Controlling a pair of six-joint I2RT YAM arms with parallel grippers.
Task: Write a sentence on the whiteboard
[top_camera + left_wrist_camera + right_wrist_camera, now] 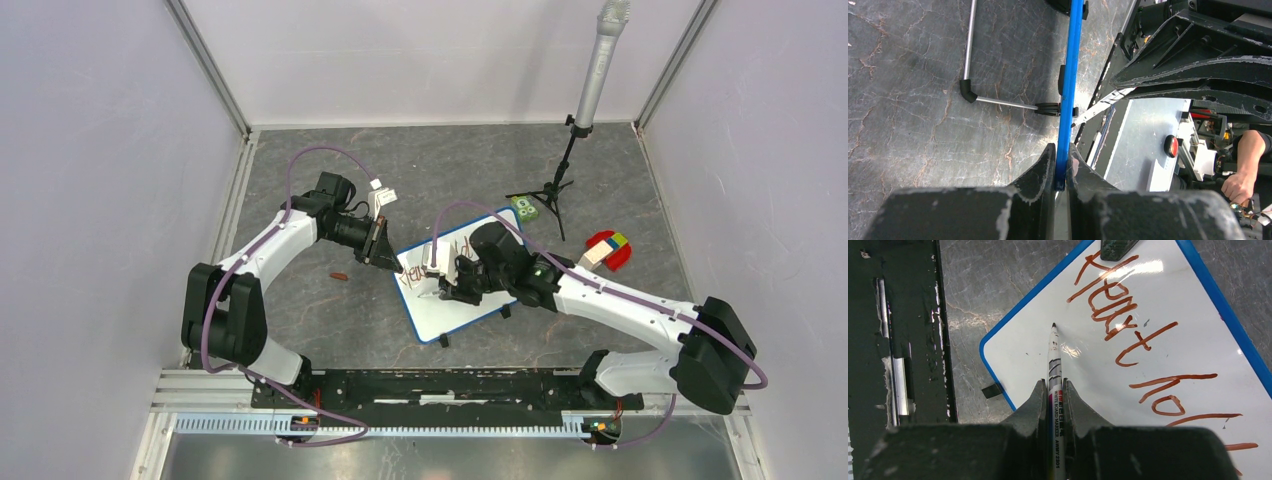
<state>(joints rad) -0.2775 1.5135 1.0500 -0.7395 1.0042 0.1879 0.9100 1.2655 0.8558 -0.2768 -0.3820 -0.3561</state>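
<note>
The whiteboard lies tilted on the stone table, white with a blue frame. My left gripper is shut on its far-left edge; in the left wrist view the blue frame runs edge-on between the closed fingers of the left gripper. My right gripper is shut on a whiteboard marker, which points at bare board below the writing. Whether the tip touches, I cannot tell. The sentence reads "Heart" in reddish-brown, with more letters further along the same line, partly cut off.
A microphone on a black tripod stand rises at the back right, with a small green item by its feet. A red and multicoloured object lies right of the board. A small brown piece lies to the board's left.
</note>
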